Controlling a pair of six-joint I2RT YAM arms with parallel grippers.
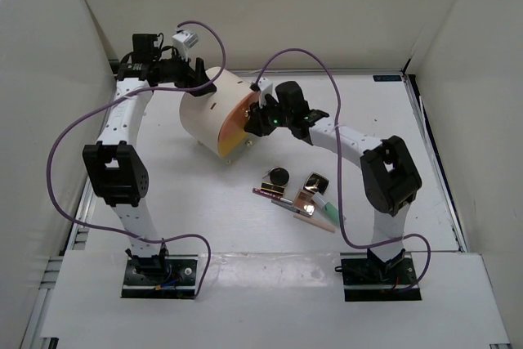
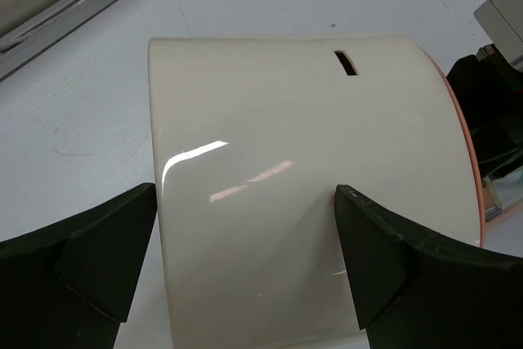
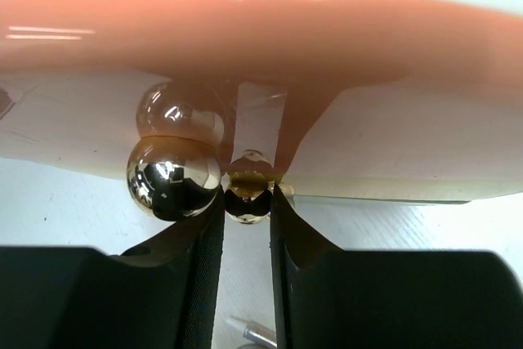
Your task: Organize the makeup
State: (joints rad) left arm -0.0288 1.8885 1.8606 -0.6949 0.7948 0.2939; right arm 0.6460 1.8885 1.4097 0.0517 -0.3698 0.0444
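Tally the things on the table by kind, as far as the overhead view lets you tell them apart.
Cream cylinder: 1
Black round compact: 1
Square rose-gold compacts: 2
Mint tube: 1
Thin pencils: 2
Black-and-gold rectangular case: 1
Peach stick: 1
Total: 9.

The right gripper [image 3: 248, 203] pinched a small gold knob [image 3: 248, 190] under the glossy orange front [image 3: 245, 30] — a larger gold knob [image 3: 173, 177] sat just beside it, at nine o'clock.
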